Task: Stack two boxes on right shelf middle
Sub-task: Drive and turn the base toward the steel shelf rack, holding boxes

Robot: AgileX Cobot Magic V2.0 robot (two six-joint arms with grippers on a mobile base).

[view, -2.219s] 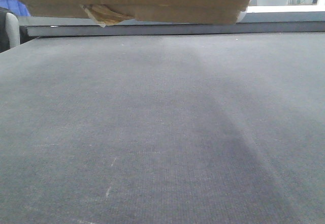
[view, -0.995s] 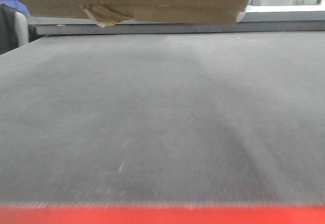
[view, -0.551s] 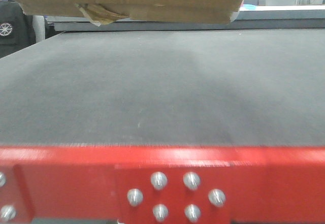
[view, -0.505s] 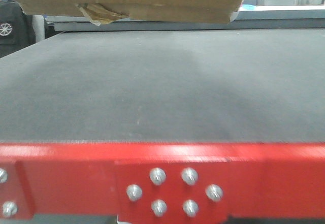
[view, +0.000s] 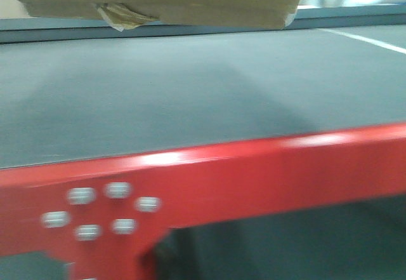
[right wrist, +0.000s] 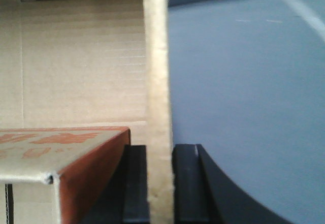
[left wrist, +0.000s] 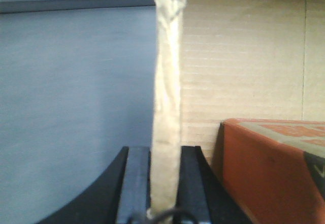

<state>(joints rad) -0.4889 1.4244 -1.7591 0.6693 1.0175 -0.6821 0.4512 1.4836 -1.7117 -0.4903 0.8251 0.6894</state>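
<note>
At the bottom of the left wrist view, the left gripper (left wrist: 165, 155) is closed to a narrow gap on the left side wall (left wrist: 167, 82) of a tan corrugated cardboard box (left wrist: 244, 56). One black finger (left wrist: 137, 183) lies outside the wall and the other inside. In the right wrist view, the right gripper (right wrist: 160, 153) pinches the right side wall (right wrist: 156, 56) in the same manner, with one pad on each face.

Inside the box, an orange-red carton (left wrist: 274, 168) sits near the left wall. A face of like colour appears beside the right wall, and it cannot be told whether both belong to one carton.

Outside each wall lies a flat grey-blue surface (view: 190, 89). In the front view the box fills the top left of the frame, its underside clear of that surface. A crumpled yellowish tape scrap (view: 120, 16) hangs from the box's bottom edge at the left.

A pale line (view: 368, 39) crosses the surface at the far right. Along the near edge runs a red beam (view: 254, 172), blurred and sloping up to the right, with a ring of silver rivets (view: 101, 211) at its left end.
</note>
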